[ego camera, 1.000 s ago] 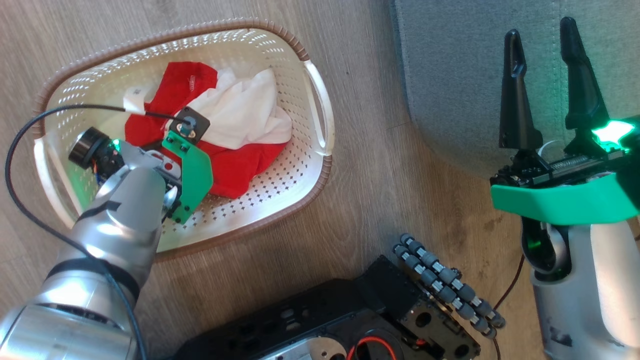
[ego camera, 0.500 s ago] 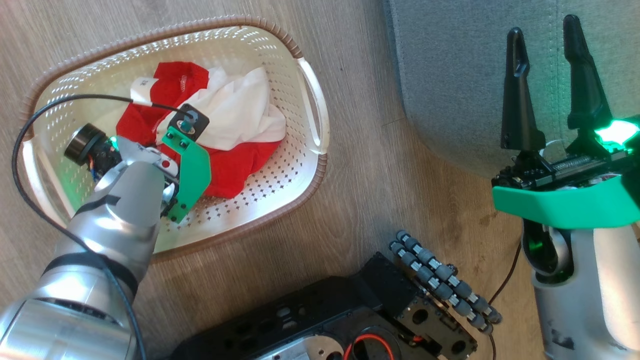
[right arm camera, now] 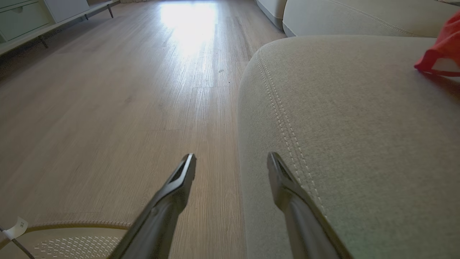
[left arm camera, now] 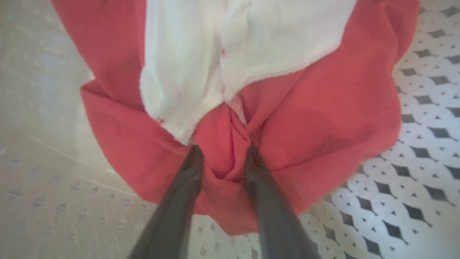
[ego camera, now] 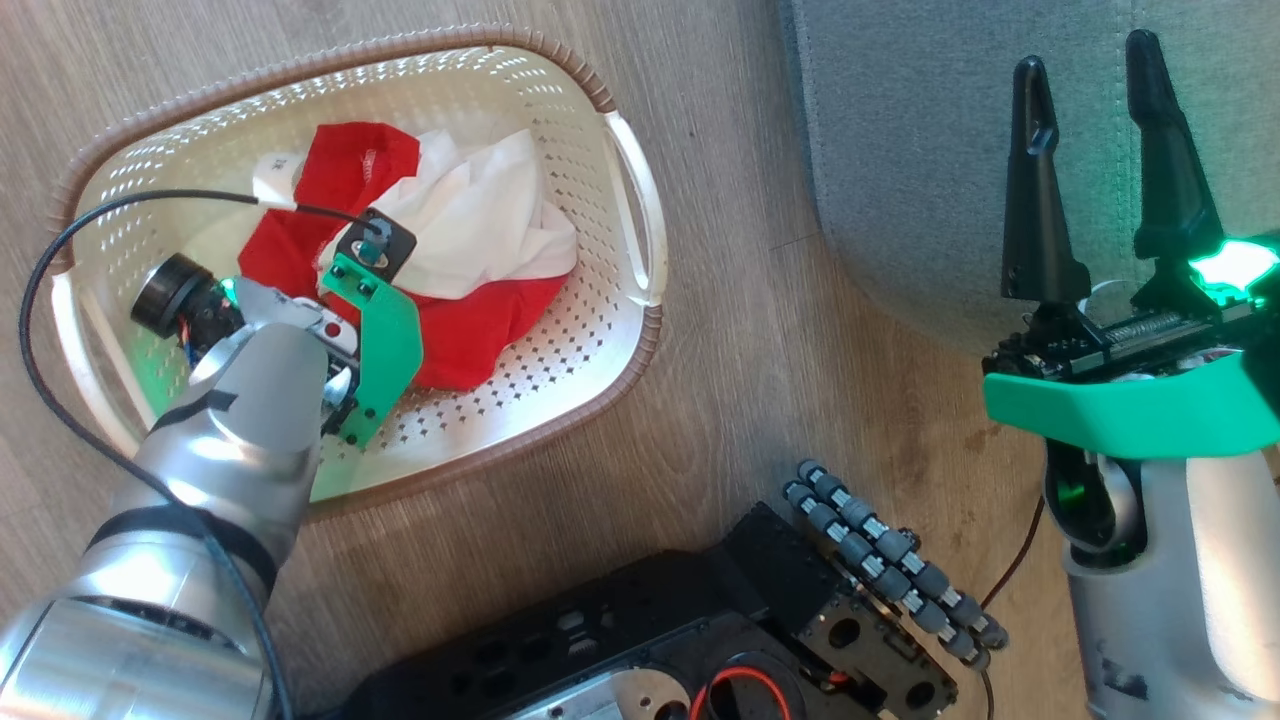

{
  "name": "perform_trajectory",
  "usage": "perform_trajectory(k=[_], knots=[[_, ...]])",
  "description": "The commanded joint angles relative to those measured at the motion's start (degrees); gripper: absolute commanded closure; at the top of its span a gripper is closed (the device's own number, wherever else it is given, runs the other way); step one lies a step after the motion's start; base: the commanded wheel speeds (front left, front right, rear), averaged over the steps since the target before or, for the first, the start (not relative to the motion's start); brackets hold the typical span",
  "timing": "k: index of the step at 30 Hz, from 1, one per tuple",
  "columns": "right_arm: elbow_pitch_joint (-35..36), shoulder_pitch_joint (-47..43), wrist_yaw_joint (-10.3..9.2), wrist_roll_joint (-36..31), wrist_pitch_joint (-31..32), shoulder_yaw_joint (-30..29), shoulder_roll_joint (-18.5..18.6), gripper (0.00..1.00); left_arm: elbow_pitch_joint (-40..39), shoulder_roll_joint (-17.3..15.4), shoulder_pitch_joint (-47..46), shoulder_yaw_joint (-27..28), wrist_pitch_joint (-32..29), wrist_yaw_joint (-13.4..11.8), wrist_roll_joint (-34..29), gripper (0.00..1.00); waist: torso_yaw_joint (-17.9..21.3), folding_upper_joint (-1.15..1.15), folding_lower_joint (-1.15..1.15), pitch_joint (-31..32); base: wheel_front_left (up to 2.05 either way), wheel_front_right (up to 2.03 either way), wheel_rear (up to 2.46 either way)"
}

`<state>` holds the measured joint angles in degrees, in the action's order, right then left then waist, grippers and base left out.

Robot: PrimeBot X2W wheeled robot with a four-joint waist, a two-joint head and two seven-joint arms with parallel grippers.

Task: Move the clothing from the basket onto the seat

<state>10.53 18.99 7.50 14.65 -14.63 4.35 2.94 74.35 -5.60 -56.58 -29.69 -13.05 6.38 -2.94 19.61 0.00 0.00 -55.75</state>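
Observation:
The cream perforated basket (ego camera: pixel 500 80) stands on the wooden floor at the left. In it lies the clothing (ego camera: pixel 480 335), a bright red heap with a white fabric part (ego camera: pixel 480 220). My left gripper (left arm camera: pixel 222 158) reaches down into the basket, closing on a fold of the red clothing (left arm camera: pixel 323 118) just above the basket's bottom (left arm camera: pixel 413 162). My right gripper (ego camera: pixel 1088 55) hangs open and holds nothing, at the near edge of the grey-green seat (ego camera: pixel 900 150). In the right wrist view a red garment (right arm camera: pixel 442 50) lies on the seat (right arm camera: pixel 341 126) at the far right.
My black base with its grey rollers (ego camera: pixel 890 560) sits between the basket and the seat. A black cable (ego camera: pixel 40 300) loops over the basket's left side. A low cabinet (right arm camera: pixel 36 18) and another cushion (right arm camera: pixel 359 14) stand far off across the wooden floor.
The head picture has shifted slightly. The clothing has bunched up a little around my left gripper. The right gripper has held still and open.

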Motion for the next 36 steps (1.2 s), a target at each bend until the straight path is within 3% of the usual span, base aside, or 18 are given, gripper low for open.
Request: perform_trajectory(k=[1,20,36], knots=[[1.4,-2.2,-0.01,-0.3,-0.4,1.0,-0.1,0.0,-0.4,-0.4,1.6,0.6,-0.2,0.2,0.5,1.0,-0.1,0.0,0.0,0.0,0.0,0.0,0.0],[-1.4,2.5,-0.01,-0.4,-0.4,2.3,-0.1,0.0,-0.4,-0.9,3.5,1.7,5.2,0.8,5.5,1.0,0.5,0.0,0.0,4.9,0.0,0.0,0.0],[-6.8,1.7,-0.01,-5.0,-0.4,0.7,-0.1,0.0,-0.8,2.6,10.3,2.5,18.7,1.1,13.8,1.0,-6.1,0.0,0.0,23.3,0.0,0.0,0.0]])
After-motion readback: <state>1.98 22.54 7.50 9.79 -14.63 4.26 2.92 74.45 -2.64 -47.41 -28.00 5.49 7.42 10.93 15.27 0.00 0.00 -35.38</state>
